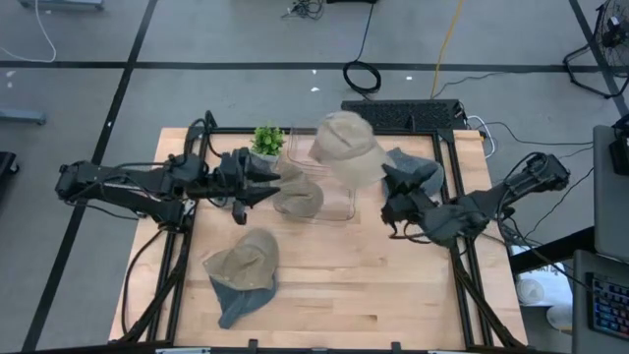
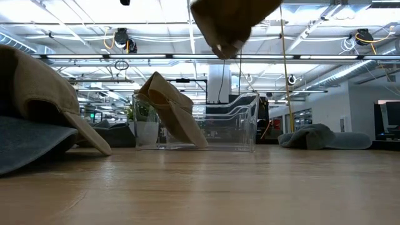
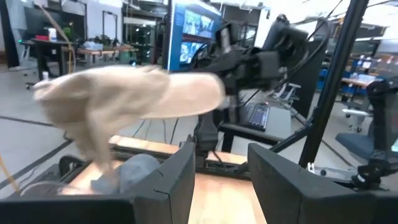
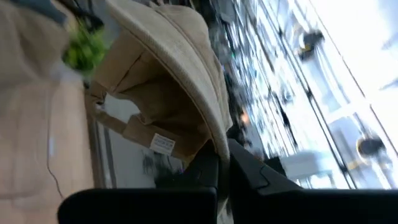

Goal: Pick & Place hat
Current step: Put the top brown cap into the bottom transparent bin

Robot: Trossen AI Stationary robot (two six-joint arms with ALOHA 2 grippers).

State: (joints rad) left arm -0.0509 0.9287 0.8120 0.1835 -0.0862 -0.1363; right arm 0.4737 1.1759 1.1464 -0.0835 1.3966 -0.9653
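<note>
On the table, near edge to far:
Front caps: a tan one (image 1: 246, 258) lies on a grey one (image 1: 236, 295).
Left gripper (image 1: 267, 183): fingers half apart, empty, beside the bin.
Bin (image 1: 339, 202): clear, a tan hat (image 1: 298, 194) draped over its left wall.
Right gripper (image 1: 393, 187): clamped on the brim of the lifted hat (image 1: 346, 147), above the bin's far right corner.
Grey cap (image 1: 418, 169): just right of the bin, under the right arm.
Plant (image 1: 266, 141): at the bin's far left corner.
Black case: just beyond the far edge.

Tan hat (image 1: 346, 147) — lifted, hanging over the clear bin (image 1: 329, 192)
</note>
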